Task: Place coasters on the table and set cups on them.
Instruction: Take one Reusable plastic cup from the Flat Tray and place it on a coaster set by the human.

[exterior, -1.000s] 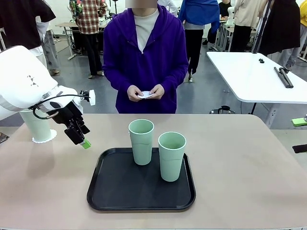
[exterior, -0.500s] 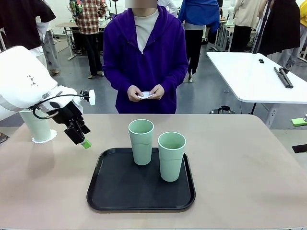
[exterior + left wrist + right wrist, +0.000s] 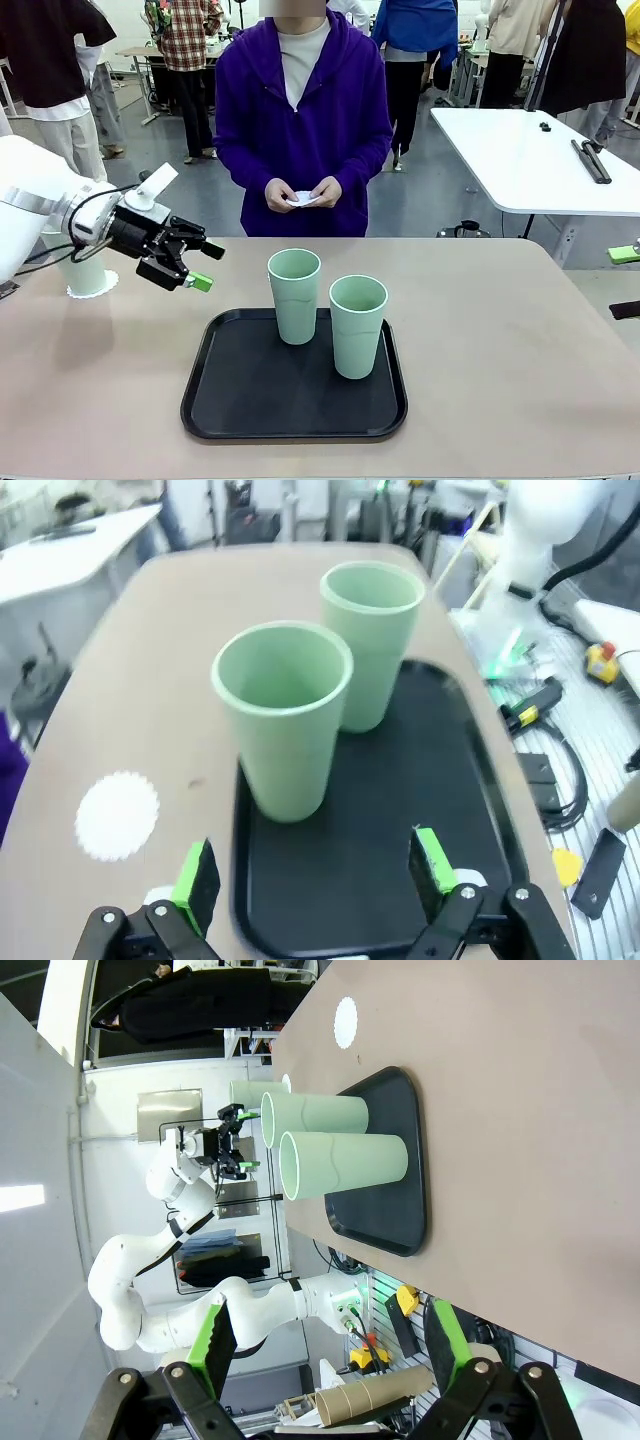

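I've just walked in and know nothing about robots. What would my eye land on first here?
A tall green cup and a second cup stand on a black tray in the middle of the table. Left of the tray, the left gripper hangs open above the tabletop, aimed toward them. Across the table, a person in purple holds a white coaster in both hands.

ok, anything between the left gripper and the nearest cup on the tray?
Nothing visible. The open left gripper faces the nearest cup across bare tray; the second cup stands beyond it.
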{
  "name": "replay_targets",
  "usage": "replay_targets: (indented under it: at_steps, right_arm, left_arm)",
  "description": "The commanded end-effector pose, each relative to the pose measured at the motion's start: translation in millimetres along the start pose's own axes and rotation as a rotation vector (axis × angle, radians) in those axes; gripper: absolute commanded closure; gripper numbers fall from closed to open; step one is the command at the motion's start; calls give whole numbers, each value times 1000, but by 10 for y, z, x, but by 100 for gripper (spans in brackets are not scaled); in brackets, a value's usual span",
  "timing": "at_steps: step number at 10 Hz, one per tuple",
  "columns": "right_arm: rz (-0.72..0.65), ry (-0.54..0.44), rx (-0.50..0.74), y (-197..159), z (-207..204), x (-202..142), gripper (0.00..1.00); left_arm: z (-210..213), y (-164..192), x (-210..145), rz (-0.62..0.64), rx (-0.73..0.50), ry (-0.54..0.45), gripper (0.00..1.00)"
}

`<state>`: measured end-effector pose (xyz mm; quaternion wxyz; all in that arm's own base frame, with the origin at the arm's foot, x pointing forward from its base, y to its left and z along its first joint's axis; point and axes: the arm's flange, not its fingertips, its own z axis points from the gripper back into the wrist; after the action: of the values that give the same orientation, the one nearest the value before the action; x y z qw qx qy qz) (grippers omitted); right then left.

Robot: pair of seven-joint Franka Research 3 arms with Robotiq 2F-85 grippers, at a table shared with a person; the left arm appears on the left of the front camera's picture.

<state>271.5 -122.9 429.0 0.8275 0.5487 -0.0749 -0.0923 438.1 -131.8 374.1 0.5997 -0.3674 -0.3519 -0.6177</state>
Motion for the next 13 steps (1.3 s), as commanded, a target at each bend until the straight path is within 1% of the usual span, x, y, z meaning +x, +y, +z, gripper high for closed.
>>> replay_targets:
  at_steps: [1,2,3,4,6,8,9,10,13]
  right_arm:
    - [-1,-4,19,14,1,17,0]
    - [-1,-4,19,14,1,17,0]
    - [-1,-4,19,14,1,17,0]
    - [-1,-4,19,14,1,17,0]
    - [-1,-4,19,14,1,17,0]
    - [-1,-4,19,14,1,17,0]
    - [-1,-4,19,14,1,17,0]
    - [-1,-4,19,14,1,17,0]
    - [-1,-4,19,14,1,17,0]
  left_arm:
    - [-92,112,-219,34,-64,-139,0]
    - [-200,77,-326,46,-37,-211,0]
    - [-254,77,-372,57,-19,-252,0]
    - [-292,111,-367,59,16,-268,0]
    - [-520,42,-410,64,40,-260,0]
    - [-639,94,-376,83,9,-238,0]
    - [-626,81,-349,63,-21,-218,0]
    - [-568,52,-372,104,-5,-241,0]
    - [-568,52,-372,104,-5,-241,0]
